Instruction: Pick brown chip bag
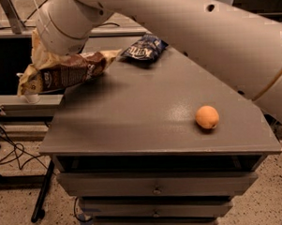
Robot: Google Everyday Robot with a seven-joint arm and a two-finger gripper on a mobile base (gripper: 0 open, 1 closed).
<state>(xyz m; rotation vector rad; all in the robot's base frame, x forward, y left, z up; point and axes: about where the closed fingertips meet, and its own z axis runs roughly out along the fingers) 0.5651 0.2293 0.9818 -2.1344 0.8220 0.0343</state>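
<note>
My end effector (47,53) sat over the far left corner of the desk (141,109), at the end of my own thick wrist, and it was clamped shut. The brown chip bag (66,73) hung in its grip above the desk, just under that wrist. Its crumpled cream top was bunched up toward the wrist, and its left end stuck out past the desk's left edge. I could not see what was inside it. Just beside it, at the back edge, lay a dark blue Kettle chip bag (143,47), its contents also unseen. An orange (207,117) rested well apart from both, near the right edge. Below the top, a shallow open slot (152,163) was too dark to see into, and the drawers (156,188) under it were closed. A pale object (31,97) below the brown bag was mostly hidden by it. My forearm ran out of view at the top and right.
</note>
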